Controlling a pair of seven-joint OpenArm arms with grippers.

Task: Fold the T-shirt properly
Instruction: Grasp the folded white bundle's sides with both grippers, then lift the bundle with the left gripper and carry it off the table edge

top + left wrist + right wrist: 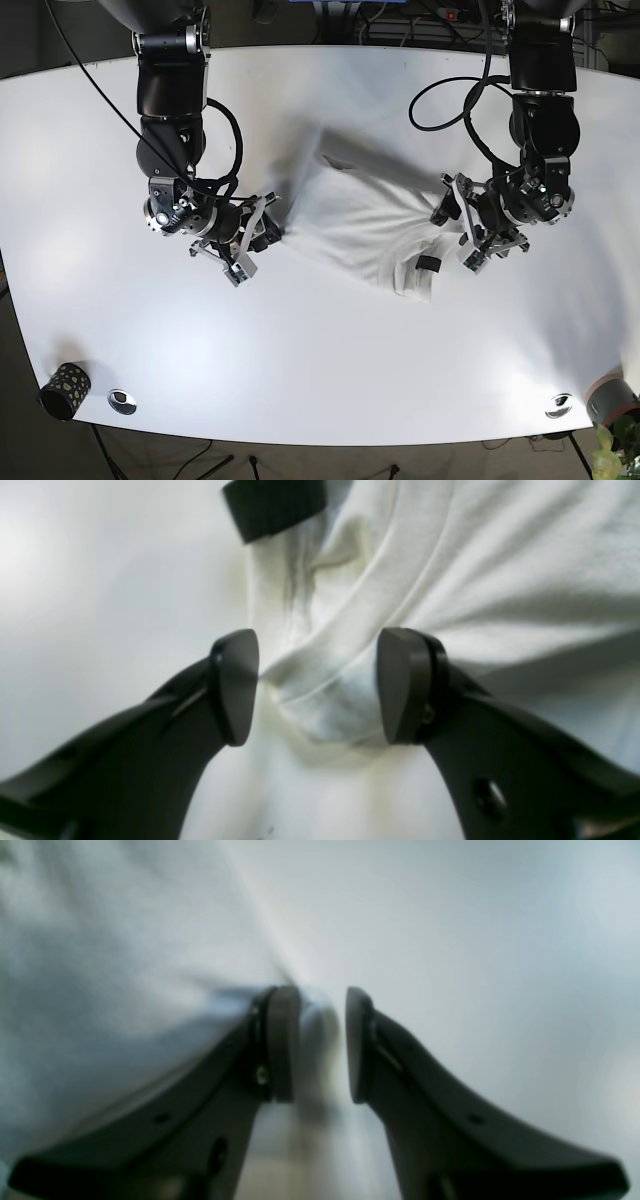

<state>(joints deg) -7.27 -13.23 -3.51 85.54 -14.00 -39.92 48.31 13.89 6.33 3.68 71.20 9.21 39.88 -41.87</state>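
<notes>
The shirt lies bunched on the table, between both arms, so each can pull a side. The left gripper is part open above the shirt. The right gripper nips a thin edge. The base and left wrist views show the black tag.
</notes>
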